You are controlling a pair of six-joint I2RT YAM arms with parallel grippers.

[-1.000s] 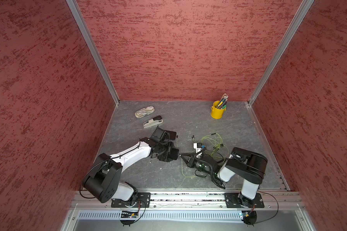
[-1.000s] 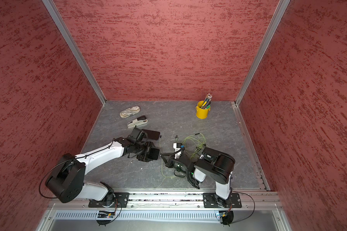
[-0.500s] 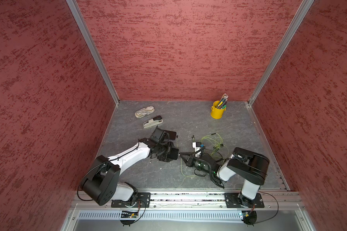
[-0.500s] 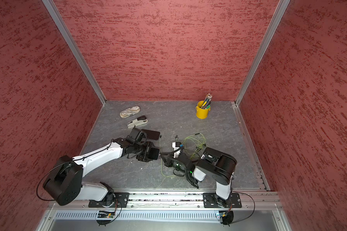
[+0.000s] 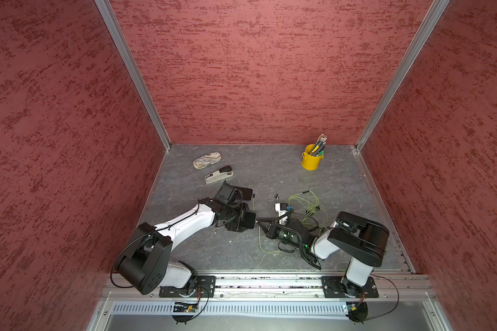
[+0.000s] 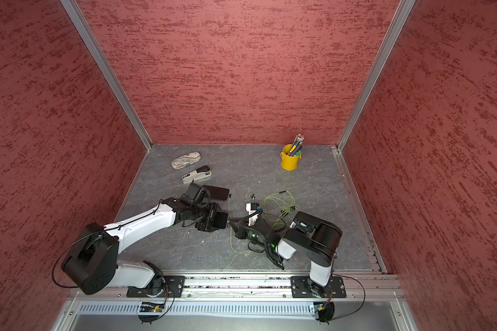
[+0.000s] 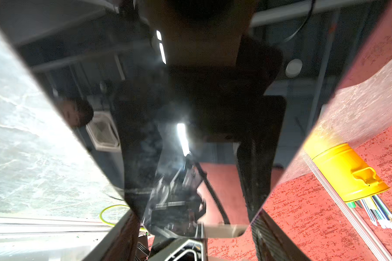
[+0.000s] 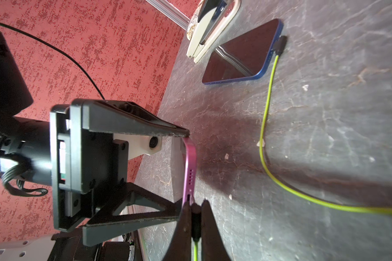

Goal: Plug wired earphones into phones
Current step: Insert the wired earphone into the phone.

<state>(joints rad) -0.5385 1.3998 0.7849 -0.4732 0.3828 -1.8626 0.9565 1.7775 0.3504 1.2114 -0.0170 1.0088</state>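
Note:
My left gripper [image 5: 248, 220] is shut on a purple-edged phone [image 8: 190, 167] and holds it on edge just above the floor. The phone's dark screen [image 7: 190, 108] fills the left wrist view. My right gripper [image 8: 196, 204] is shut on the black plug [image 8: 195, 218] of a yellow-green earphone cable. The plug's tip sits at the port in the phone's end edge; how deep it is in I cannot tell. A second, blue-edged phone [image 8: 242, 54] lies flat behind, in both top views [image 5: 243, 193] [image 6: 219, 192]. A black plug [image 8: 281, 45] is in its end, with a cable [image 8: 266, 108] trailing off. The loose earphone wires [image 5: 309, 202] are piled by my right arm.
A grey-and-black stapler [image 5: 219, 175] and a patterned beige case [image 5: 207, 160] lie at the back left, close behind the flat phone. A yellow cup of pens [image 5: 312, 157] stands at the back right. Red walls enclose the grey floor [image 5: 270, 172] on three sides.
Both arms have shifted only slightly. The left gripper still holds the phone and the right one still holds the plug at its edge.

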